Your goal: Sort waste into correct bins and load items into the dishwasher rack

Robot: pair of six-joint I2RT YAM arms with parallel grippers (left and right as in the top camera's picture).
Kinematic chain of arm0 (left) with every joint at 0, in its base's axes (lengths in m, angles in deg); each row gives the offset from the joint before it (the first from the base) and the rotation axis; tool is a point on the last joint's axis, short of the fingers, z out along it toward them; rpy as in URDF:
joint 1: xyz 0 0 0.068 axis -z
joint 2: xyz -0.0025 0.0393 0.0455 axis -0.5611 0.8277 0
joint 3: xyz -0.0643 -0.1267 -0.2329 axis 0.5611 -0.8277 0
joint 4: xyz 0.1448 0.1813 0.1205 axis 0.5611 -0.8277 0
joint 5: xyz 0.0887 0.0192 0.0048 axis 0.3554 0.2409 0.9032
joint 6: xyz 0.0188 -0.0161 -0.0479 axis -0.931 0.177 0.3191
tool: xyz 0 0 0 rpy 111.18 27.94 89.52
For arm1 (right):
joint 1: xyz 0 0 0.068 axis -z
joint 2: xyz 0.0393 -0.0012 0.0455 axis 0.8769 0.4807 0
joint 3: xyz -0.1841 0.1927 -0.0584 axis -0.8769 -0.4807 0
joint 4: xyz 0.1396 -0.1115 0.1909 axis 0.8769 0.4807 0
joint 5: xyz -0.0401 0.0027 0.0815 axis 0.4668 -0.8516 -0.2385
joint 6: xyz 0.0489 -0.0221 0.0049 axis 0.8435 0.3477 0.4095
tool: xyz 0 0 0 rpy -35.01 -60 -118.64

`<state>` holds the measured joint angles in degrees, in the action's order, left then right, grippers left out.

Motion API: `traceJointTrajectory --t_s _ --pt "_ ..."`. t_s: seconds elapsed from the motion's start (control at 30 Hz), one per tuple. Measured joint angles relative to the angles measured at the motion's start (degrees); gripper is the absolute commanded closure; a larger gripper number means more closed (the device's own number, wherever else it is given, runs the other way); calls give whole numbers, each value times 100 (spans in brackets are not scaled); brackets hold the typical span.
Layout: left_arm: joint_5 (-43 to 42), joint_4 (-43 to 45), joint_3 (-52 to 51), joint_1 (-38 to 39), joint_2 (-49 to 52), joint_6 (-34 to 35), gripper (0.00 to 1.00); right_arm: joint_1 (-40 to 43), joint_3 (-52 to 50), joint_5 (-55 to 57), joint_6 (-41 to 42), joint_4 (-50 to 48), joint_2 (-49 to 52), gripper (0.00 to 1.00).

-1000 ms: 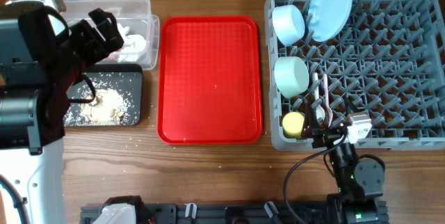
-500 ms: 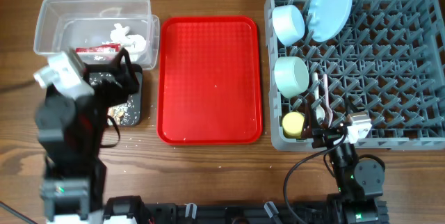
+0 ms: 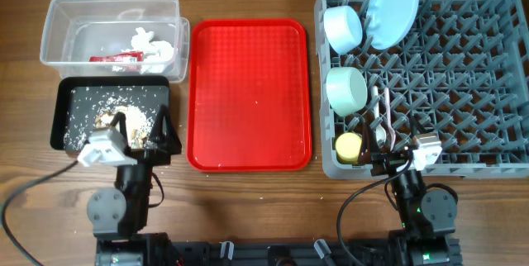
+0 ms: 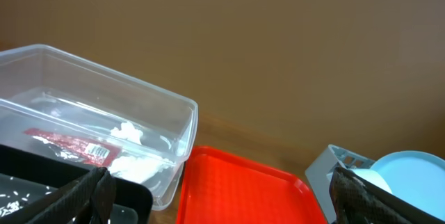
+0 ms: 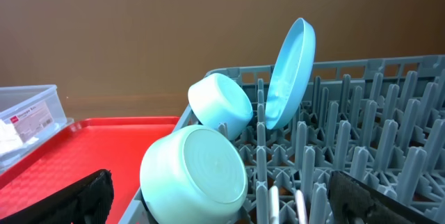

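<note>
From above, the left pincer (image 3: 140,124) hovers well above the table, fingers spread wide with nothing between them. Its tips are over the black tray (image 3: 62,92), which is strewn with crumbly beige-white scraps (image 3: 124,120). Beyond that tray, further ahead of the pincer, the clear tub (image 3: 54,10) holds a red wrapper (image 3: 111,57) and crumpled white tissue (image 3: 154,45). The flat red tray (image 3: 250,92) lies just to the pincer's right.

The right pincer (image 3: 382,149) is at the near left corner of the grey rack (image 3: 471,92). A yellow cup (image 3: 349,146) is just to its left, and a white spoon and fork (image 3: 383,113) are just ahead among the pegs. Further ahead come a mint bowl (image 3: 346,90), then a pale blue bowl (image 3: 343,28), with the pale blue plate (image 3: 391,7) on edge at the far corner.

Through the left wrist camera the dark fingers sit at the two bottom corners, far apart and holding nothing. The tub is ahead to the left, the wrapper's white label showing beside the tissue. The red tray is straight ahead.

The right wrist camera also shows fingers wide apart and bare. Just ahead the mint bowl lies on its side, its ringed base facing the pincer. The blue bowl tilts behind it, and the plate stands nearly upright to the right.
</note>
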<state>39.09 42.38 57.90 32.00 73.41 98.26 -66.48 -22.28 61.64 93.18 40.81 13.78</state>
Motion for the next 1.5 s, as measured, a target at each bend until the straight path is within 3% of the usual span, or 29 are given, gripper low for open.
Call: traceJointTrajectory --t_s 0.53,0.7,0.87,1.5 --pt "308 682 -953 144 -1060 -199 0 0 0 0 0 0 0 0" --pt "308 415 -1003 144 -1073 -223 0 0 0 0 0 -2 0 0" --pt "284 -605 -1023 144 -1082 -238 0 0 0 0 0 -2 0 0" --pt "240 -616 -1029 144 -1073 -238 0 0 0 -2 0 0 0 0"
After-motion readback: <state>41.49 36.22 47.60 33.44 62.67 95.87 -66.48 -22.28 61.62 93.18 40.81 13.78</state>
